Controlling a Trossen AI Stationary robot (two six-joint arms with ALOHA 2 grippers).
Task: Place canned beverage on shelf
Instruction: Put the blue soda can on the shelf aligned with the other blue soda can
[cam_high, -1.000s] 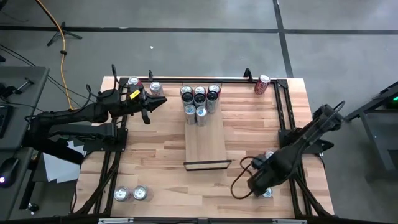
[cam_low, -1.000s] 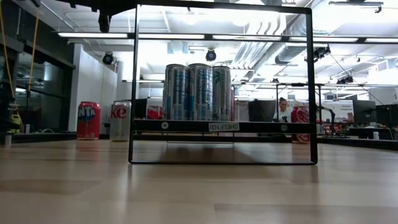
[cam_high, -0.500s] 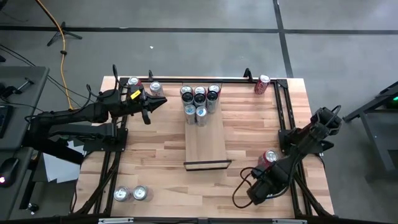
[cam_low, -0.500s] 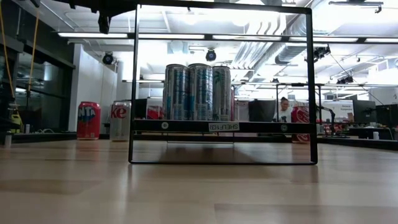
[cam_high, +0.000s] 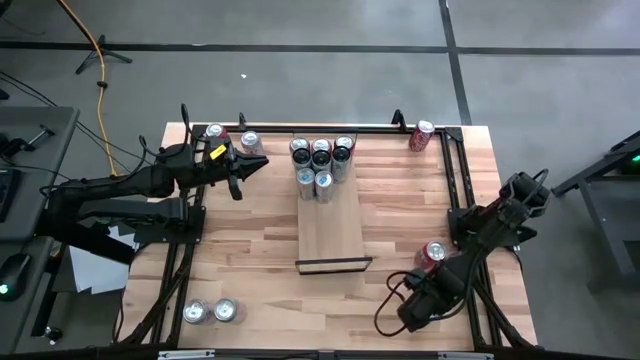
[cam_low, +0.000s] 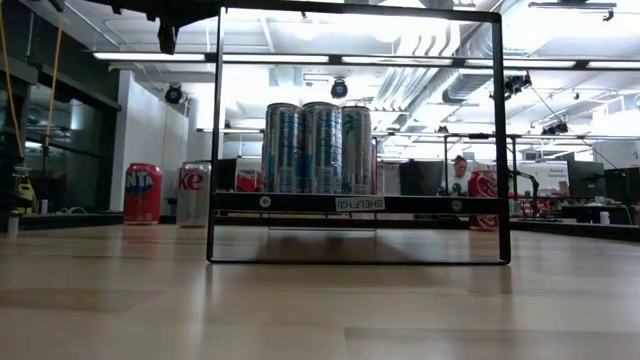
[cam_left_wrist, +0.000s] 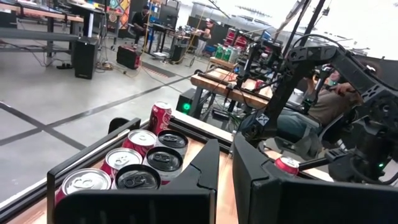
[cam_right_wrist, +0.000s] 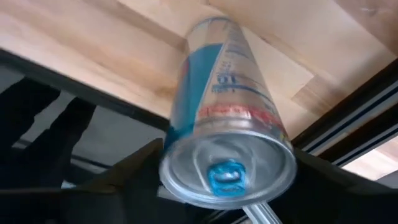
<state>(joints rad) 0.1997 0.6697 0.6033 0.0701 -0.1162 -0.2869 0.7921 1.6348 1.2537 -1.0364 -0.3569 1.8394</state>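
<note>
The shelf (cam_high: 333, 228) is a pale board in the table's middle, with several cans (cam_high: 320, 160) standing at its far end; the low view shows them as tall cans (cam_low: 315, 148) on the shelf (cam_low: 360, 203). At the near right corner my right gripper (cam_high: 428, 303) points steeply down over a silver-and-blue can (cam_right_wrist: 224, 118) and hides it from the high view. That can stands by its base on the wood. My left gripper (cam_high: 238, 172) waits shut, level, above the far left of the table. My right gripper has the silver-and-blue can between its two fingers, one dark finger (cam_right_wrist: 134, 177) on each side of the can's upper wall (cam_right_wrist: 180, 155), just below the rim. The fingers come from above, slanting. The can's base stays on the tabletop.
A red can (cam_high: 432, 253) stands just beyond my right gripper. Two cans (cam_high: 232, 136) stand at the far left corner, a red one (cam_high: 422, 135) at the far right, two more (cam_high: 211, 312) near left. Black frame rails (cam_high: 455, 190) run along the table's sides.
My right gripper has sunk and gone toward the near edge, coming down over the can at the near right corner and covering it in the high view. The red can behind it has come into sight. No can has moved.
</note>
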